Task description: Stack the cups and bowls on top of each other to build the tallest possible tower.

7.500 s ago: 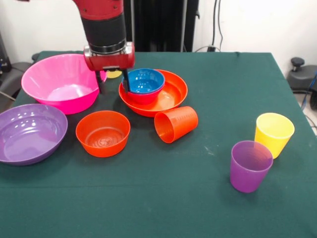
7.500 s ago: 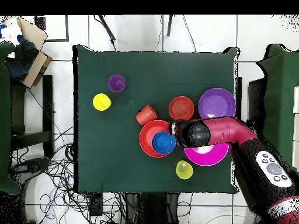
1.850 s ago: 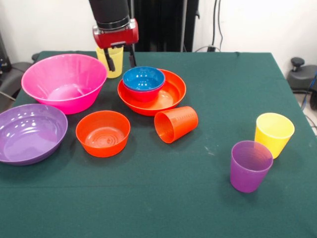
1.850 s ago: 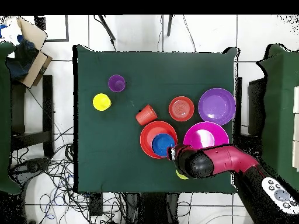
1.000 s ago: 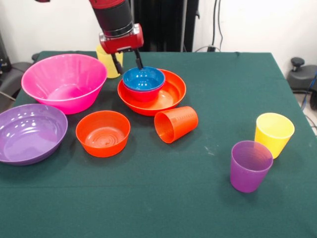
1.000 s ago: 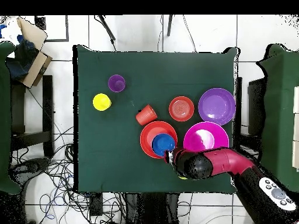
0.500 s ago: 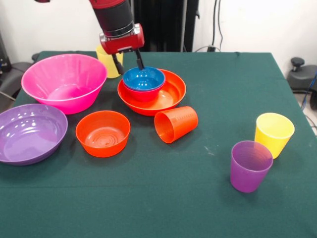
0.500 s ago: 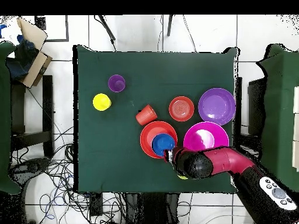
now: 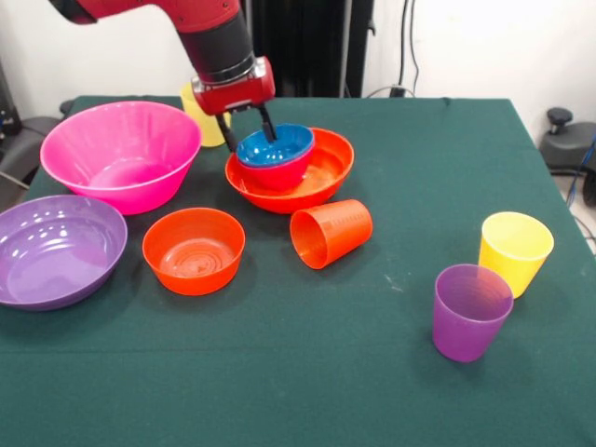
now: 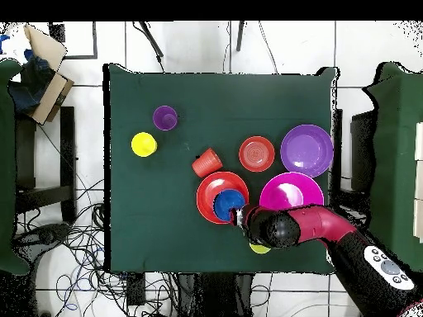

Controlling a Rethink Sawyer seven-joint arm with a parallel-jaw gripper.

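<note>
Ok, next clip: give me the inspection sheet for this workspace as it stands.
Surface: green cloth table.
Job's things: blue bowl tilted in a red bowl inside the wide orange bowl; pink bowl, purple bowl and small orange bowl stand separate; orange cup on its side; purple cup and yellow cup upright; second yellow cup behind the arm. No tower yet.
Clutter: nothing seen.
Grippers: pincer straddles the blue bowl's far rim.
Cables: loose on the floor.
Surroundings: cardboard box.
</note>
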